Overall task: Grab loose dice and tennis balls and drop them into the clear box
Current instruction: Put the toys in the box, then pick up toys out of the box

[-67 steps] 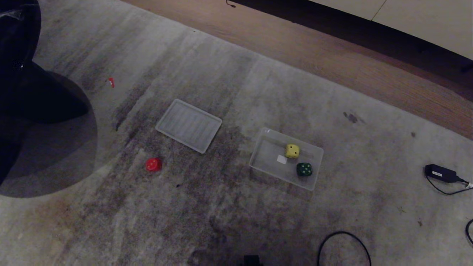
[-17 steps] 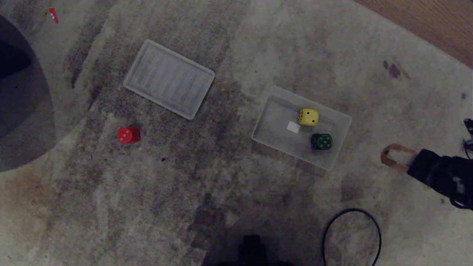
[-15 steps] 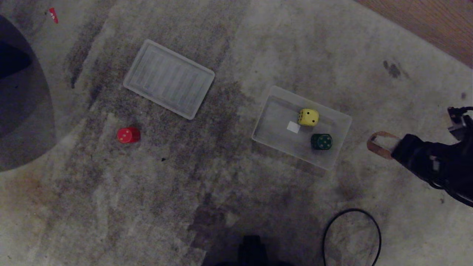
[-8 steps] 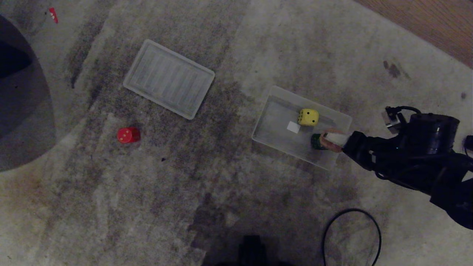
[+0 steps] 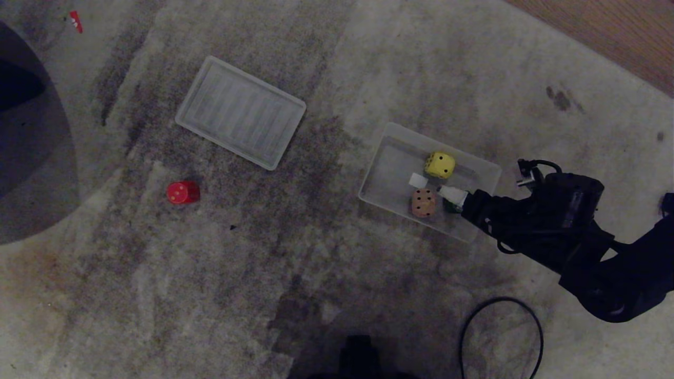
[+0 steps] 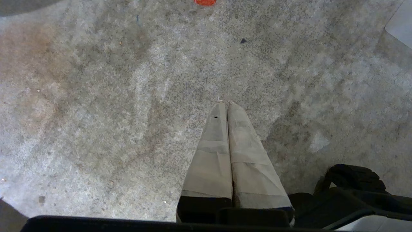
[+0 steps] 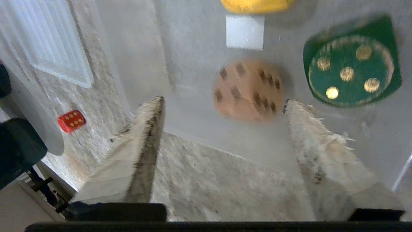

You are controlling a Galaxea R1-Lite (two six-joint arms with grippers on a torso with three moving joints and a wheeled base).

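Right gripper (image 7: 222,106) over clear box (image 5: 379,158), fingers spread wide and empty, tan die (image 7: 249,90) inside by green die (image 7: 351,64), left gripper (image 6: 227,104) pressed closed over carpet (image 6: 96,96)

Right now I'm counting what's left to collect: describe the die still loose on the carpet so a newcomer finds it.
Start at the flat ribbed translucent panel lying on the grey carpet, left of the clear box. Just below the panel's left end, on bare carpet, sits the red die. It alone is red and outside the box; the yellow die, tan die and green die lie inside.
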